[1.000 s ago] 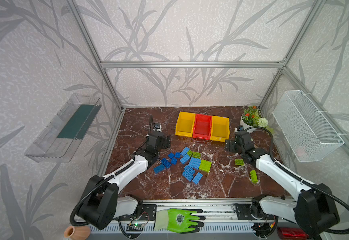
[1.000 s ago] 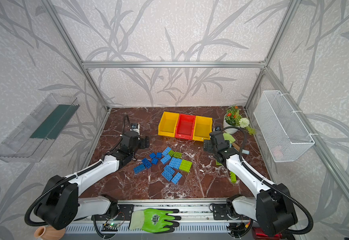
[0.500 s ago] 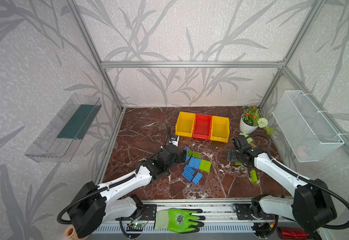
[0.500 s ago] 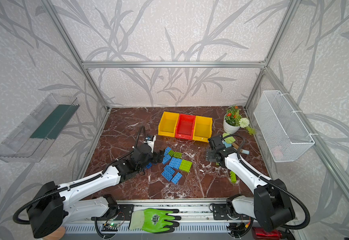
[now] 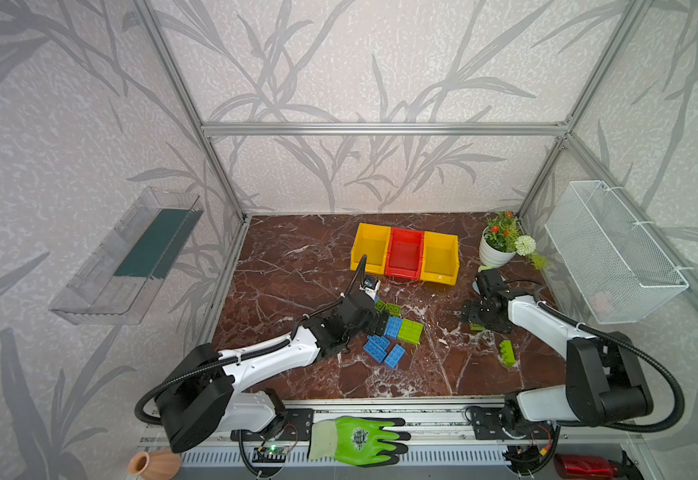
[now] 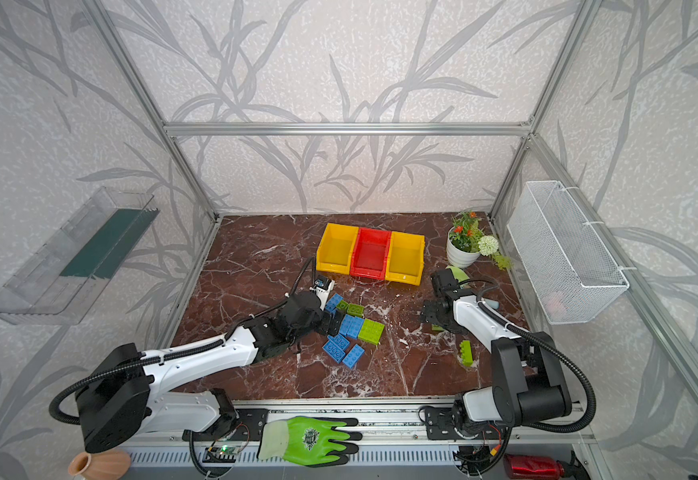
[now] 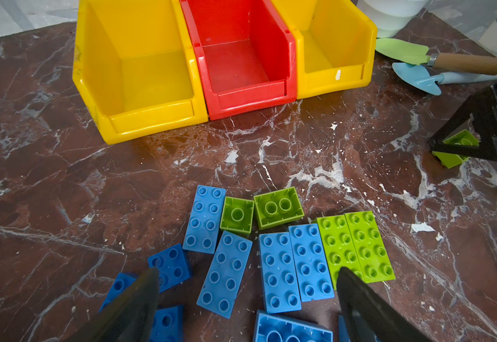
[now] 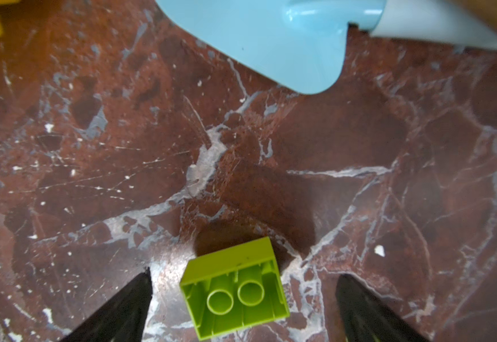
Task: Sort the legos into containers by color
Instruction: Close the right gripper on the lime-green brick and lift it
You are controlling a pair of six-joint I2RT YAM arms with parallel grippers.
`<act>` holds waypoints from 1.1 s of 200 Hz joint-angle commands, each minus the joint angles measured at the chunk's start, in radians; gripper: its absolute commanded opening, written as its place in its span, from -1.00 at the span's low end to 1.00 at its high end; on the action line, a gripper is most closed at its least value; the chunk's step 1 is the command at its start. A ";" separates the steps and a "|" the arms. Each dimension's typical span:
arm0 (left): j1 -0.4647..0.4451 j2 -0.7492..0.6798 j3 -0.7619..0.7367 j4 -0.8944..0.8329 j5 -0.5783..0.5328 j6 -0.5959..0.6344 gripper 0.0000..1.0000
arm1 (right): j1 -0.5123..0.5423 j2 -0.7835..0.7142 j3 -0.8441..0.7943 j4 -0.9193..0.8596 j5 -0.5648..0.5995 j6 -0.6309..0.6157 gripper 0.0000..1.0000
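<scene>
We see legos (image 7: 278,272) in light blue, darker blue and lime green on a red-brown, white-veined marble tabletop (image 5: 297,266), containers (image 5: 402,272) yellow, red, yellow, and pale walls (image 5: 380,62) with grey leaf patterns.

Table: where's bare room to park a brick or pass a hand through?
Free: the table left of the bins, the strip between bins and brick pile, and the gap between pile and right hand. Crowded: under the left hand, and around the flower pot and trowels.

upturned green lego (image 8: 235,293) between gripper (image 8: 243,308) fingers — apart, marble
</scene>
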 commanded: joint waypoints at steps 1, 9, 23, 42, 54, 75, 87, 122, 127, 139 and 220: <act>-0.004 0.011 0.038 -0.002 0.007 0.036 0.85 | -0.002 0.066 0.046 -0.020 -0.124 -0.020 0.88; -0.004 0.011 0.040 -0.005 0.003 0.039 0.85 | -0.001 0.098 0.063 -0.031 -0.148 -0.022 0.82; -0.004 0.013 0.042 -0.009 -0.002 0.047 0.85 | 0.000 0.141 0.078 -0.031 -0.180 -0.029 0.72; -0.004 0.015 0.040 -0.013 -0.010 0.050 0.85 | 0.000 0.163 0.073 -0.018 -0.207 -0.027 0.60; -0.006 0.016 0.038 -0.020 -0.014 0.049 0.85 | 0.001 0.160 0.065 -0.009 -0.214 -0.026 0.57; -0.005 0.008 0.032 -0.025 -0.017 0.048 0.85 | 0.003 0.149 0.061 -0.012 -0.219 -0.024 0.54; -0.006 -0.001 0.026 -0.026 -0.016 0.048 0.85 | 0.004 0.144 0.062 -0.015 -0.220 -0.025 0.51; -0.005 -0.017 0.019 -0.027 -0.028 0.053 0.85 | 0.015 0.146 0.072 -0.025 -0.220 -0.019 0.45; -0.005 -0.018 0.019 -0.027 -0.031 0.054 0.85 | 0.015 0.146 0.073 -0.024 -0.221 -0.014 0.44; -0.005 -0.021 0.015 -0.028 -0.030 0.051 0.85 | 0.017 0.143 0.069 -0.015 -0.232 0.002 0.43; -0.006 -0.052 -0.011 -0.039 -0.036 0.046 0.85 | 0.077 0.169 0.104 0.089 -0.335 0.077 0.46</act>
